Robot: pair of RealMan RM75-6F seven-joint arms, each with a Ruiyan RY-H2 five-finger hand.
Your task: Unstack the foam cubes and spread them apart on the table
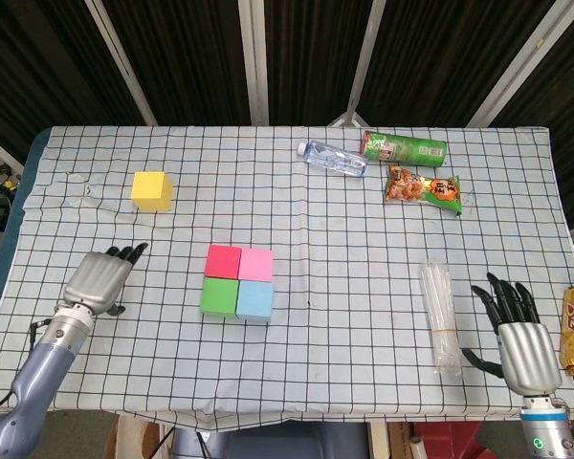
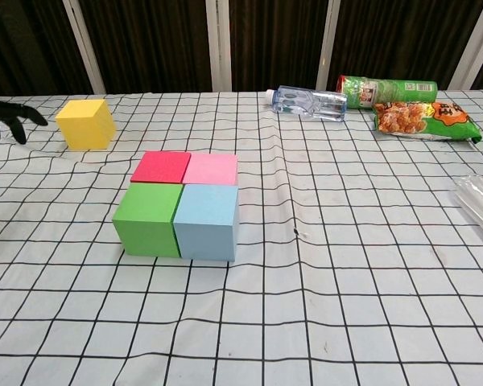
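Four foam cubes sit packed edge to edge mid-table: red cube, pink cube, green cube, blue cube; whether any hides another beneath cannot be told. A yellow cube stands alone, well apart toward the far left. Left hand is empty, fingers extended, near the table's left front; the chest view catches only its dark fingertips at the frame edge. Right hand is empty, fingers spread, beside a clear plastic sleeve whose contents are indistinct. Right arm is cut off below.
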